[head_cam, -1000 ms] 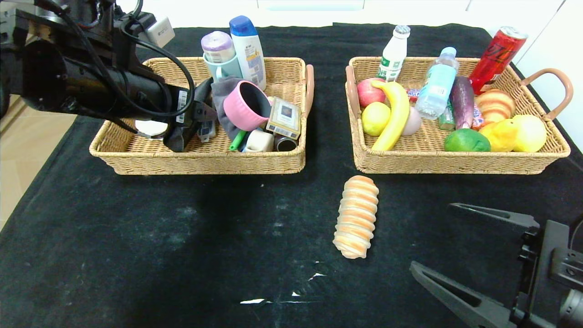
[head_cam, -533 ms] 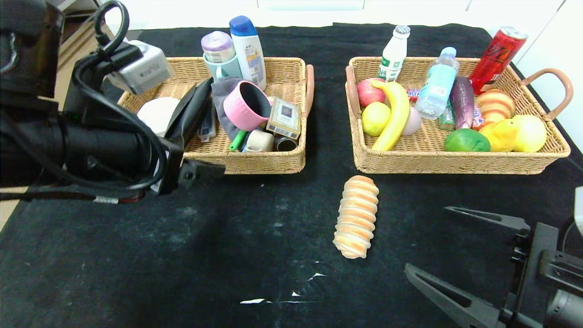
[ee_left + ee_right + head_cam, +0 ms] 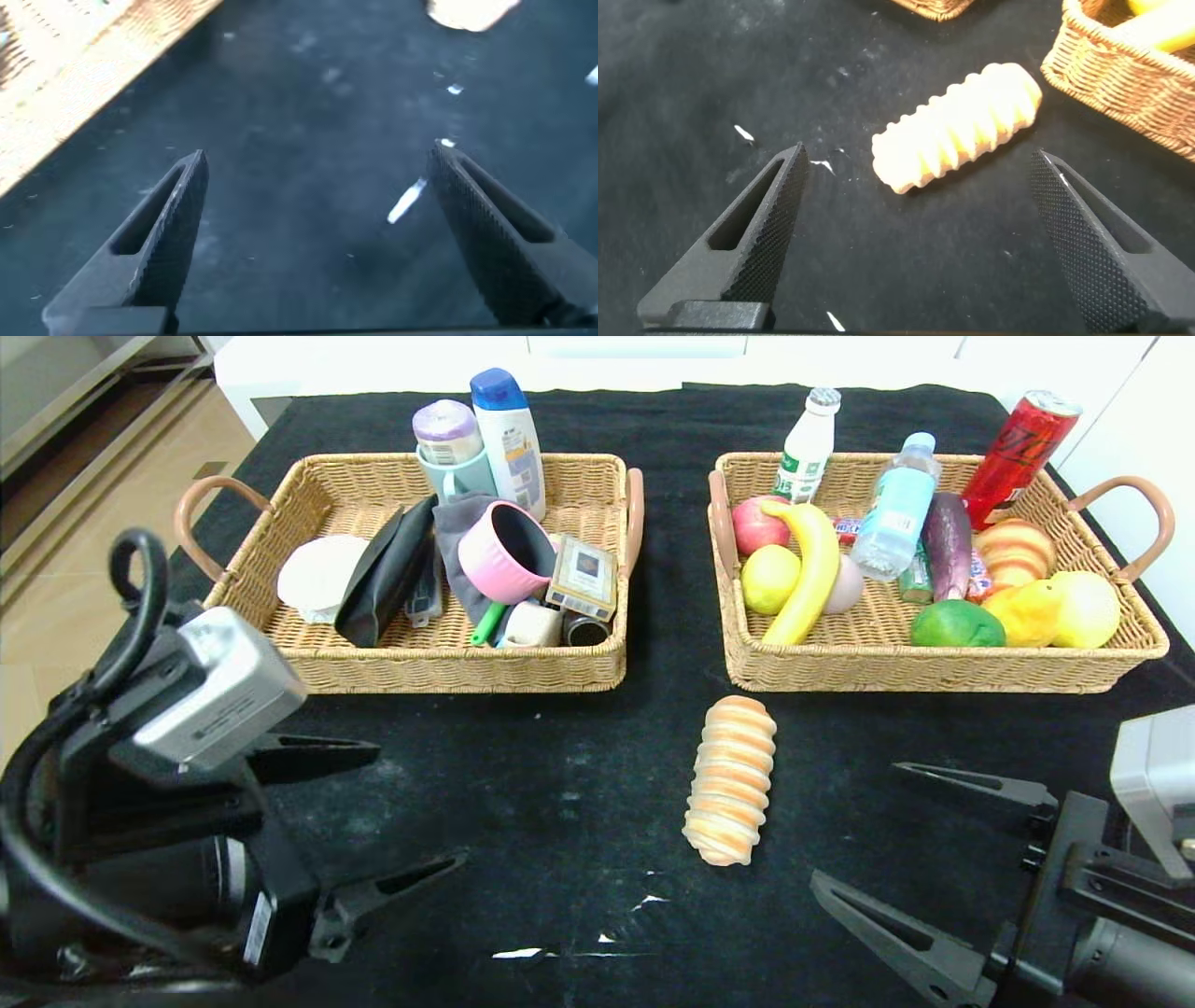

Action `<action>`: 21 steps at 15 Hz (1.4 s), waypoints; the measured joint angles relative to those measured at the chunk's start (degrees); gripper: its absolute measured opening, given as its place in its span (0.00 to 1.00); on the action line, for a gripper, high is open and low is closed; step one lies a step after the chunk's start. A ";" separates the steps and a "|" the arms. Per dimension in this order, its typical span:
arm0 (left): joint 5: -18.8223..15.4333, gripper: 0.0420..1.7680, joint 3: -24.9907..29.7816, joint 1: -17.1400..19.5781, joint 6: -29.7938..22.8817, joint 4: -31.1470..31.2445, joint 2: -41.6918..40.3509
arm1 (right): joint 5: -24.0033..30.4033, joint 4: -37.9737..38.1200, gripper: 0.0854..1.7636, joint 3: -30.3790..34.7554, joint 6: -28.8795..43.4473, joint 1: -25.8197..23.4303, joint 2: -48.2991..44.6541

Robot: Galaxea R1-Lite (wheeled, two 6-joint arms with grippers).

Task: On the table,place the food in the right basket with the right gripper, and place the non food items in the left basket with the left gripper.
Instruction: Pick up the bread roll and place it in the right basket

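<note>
Hovering at lower left of the head view, my left gripper (image 3: pixel 373 812) has its jaws spread wide and empty over the table (image 3: pixel 523 803). Upper left of centre, the left basket (image 3: pixel 420 663) holds the black glasses case (image 3: pixel 383 574), the pink saucepan (image 3: pixel 504 553) and the green-and-cream card box (image 3: pixel 583 579), behind them a white bottle with blue cap (image 3: pixel 509 439); its label cannot be read. Centre, on bare cloth, lies the bread roll (image 3: pixel 731 780), unobstructed, just in front of the right basket (image 3: pixel 934 667). That basket contains the banana (image 3: pixel 810 569) and water bottle (image 3: pixel 896 509), with a red can (image 3: pixel 1019 448) leaning at its far corner, lettering illegible. Lower right, my right gripper (image 3: pixel 934 845) also stands spread, with nothing held, the roll ahead of its open jaws in the right wrist view.
</note>
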 joint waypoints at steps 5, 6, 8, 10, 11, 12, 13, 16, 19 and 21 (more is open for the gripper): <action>-1.07 0.96 11.19 0.22 0.35 -8.81 -5.71 | 0.00 -0.05 0.97 0.24 0.00 0.40 1.48; -1.00 0.96 12.19 0.38 0.44 -10.85 -5.94 | -0.02 -0.07 0.97 0.32 0.02 0.49 1.96; -1.18 0.96 12.74 1.40 0.02 -12.17 -6.23 | -0.02 -0.10 0.97 0.35 0.13 0.60 2.85; -1.24 0.96 12.61 2.08 0.07 -12.25 -6.29 | 0.04 0.06 0.97 0.16 0.18 0.60 3.82; -1.22 0.96 12.57 2.15 0.09 -12.28 -6.34 | 0.04 0.26 0.97 -0.21 0.20 0.46 4.30; -1.10 0.96 12.57 2.21 0.00 -12.25 -6.46 | 0.04 0.43 0.97 -0.94 0.49 0.32 4.74; -0.74 0.97 12.57 2.36 -0.13 -12.28 -6.60 | -0.40 0.65 0.97 -1.80 0.88 0.29 5.33; -0.50 0.97 12.96 2.72 -0.20 -12.29 -7.01 | -6.30 3.56 0.97 -7.23 2.61 0.55 8.75; -0.78 0.97 13.00 3.41 -0.22 -12.31 -7.58 | -16.86 14.97 0.97 -15.01 7.24 3.16 12.03; -0.99 0.97 13.00 3.83 -0.15 -12.29 -7.75 | -21.69 24.45 0.97 -21.96 13.68 5.36 13.40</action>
